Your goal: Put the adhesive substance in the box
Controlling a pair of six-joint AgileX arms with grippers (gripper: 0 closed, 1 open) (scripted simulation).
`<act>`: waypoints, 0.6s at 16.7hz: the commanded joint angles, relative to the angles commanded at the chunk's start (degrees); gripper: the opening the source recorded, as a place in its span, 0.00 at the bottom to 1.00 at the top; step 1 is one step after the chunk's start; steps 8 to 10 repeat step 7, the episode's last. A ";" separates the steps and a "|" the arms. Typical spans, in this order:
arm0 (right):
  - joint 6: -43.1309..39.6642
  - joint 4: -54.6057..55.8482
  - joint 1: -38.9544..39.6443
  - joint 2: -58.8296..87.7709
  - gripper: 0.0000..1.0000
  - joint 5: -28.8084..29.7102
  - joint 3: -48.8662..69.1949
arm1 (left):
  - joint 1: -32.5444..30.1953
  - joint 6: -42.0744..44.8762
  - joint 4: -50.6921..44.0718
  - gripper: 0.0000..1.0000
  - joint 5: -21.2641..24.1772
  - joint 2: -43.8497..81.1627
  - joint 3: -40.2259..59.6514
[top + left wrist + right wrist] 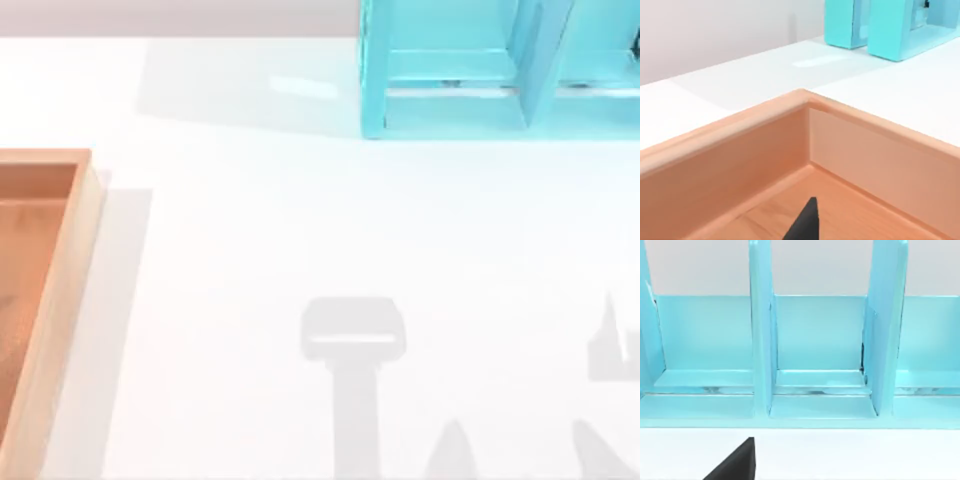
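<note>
Box (85,230) at 9 o'clock; turquoise shelf (450,95) at 1 o'clock. Left fingertip (805,225) above box corner, right fingertip (737,462) facing shelf; finger spread cannot tell. Risk: glue bottle unlocated, blind reach strikes shelf divider.

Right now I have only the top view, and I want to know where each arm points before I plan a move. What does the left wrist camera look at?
Observer: It looks from close by into an inside corner of the wooden tray, where two rims meet above the plank floor.
Operator: And the right wrist camera?
Observer: It faces the open front of the blue shelf straight on, across a strip of white table.
Operator: How is the shelf divided from that side?
Observer: Upright panels split it into at least three side-by-side compartments, each with a low ledge along its bottom.
</note>
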 joint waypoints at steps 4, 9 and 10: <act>0.00 0.00 0.00 0.00 1.00 0.00 0.00 | 0.00 0.00 0.00 1.00 0.00 0.00 0.00; 0.00 0.00 0.00 0.00 1.00 0.00 0.00 | 0.00 0.00 0.00 1.00 0.00 0.00 0.00; 0.00 0.00 0.00 0.00 1.00 0.00 0.00 | 0.00 0.00 0.00 1.00 0.00 0.00 0.00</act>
